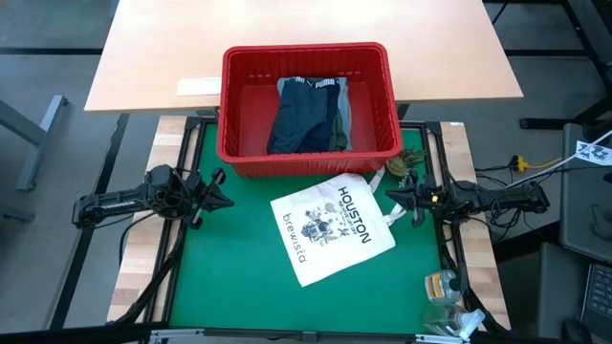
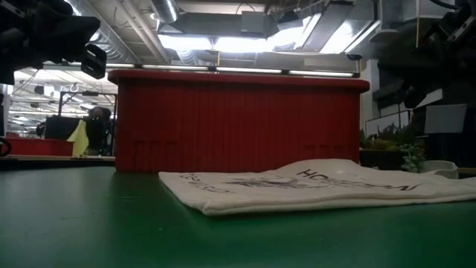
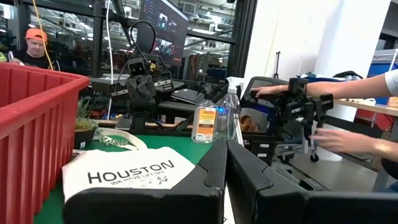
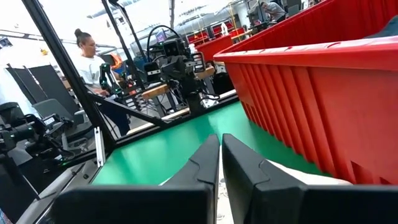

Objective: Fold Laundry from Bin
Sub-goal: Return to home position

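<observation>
My left arm [image 1: 115,203] is held level, well above the left side of the green surface [image 1: 220,277]. Its left pincer [image 1: 218,194] points in at the middle. My right arm [image 1: 497,198] does the same from the other side, right pincer [image 1: 395,199] pointing in. Both pincers are pressed closed and hold nothing. The red bin [image 1: 306,55] sits past both pincers, its long side running left to right. The laundry [image 1: 308,119] lies folded inside it, waistband at the far wall.

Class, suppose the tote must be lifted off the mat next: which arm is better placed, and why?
Probably neither. The right end effector lies just beside the tote, at its edge, and the left end effector is about as close to the tote.
</observation>
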You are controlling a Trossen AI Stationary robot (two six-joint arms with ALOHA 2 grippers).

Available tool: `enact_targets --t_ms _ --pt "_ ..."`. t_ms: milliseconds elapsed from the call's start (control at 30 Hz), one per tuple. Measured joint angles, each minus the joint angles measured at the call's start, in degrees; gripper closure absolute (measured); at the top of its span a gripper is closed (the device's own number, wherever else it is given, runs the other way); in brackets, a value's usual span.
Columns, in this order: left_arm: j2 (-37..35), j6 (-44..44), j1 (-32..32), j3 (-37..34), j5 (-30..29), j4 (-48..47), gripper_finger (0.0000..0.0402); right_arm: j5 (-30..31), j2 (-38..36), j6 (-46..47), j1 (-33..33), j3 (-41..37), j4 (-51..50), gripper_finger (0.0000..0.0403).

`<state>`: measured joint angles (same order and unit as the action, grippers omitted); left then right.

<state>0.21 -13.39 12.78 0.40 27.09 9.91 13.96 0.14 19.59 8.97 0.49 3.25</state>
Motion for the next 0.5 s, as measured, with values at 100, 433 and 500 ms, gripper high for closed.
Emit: enact_targets --t_ms 100,433,500 --pt "0.0 0.02 0.0 0.0 0.0 0.0 0.0399 0.02 0.0 0.02 0.0 0.0 0.02 0.0381" --pt "0.0 0.0 0.0 0.0 0.0 -0.02 0.0399 0.21 0.0 -0.28 0.0 0.0 0.04 0.0382" --pt "-0.02 0.02 0.0 0.0 0.0 -0.02 0.0399 -1.13 0.0 -0.31 0.0 -0.02 0.0 0.0382"
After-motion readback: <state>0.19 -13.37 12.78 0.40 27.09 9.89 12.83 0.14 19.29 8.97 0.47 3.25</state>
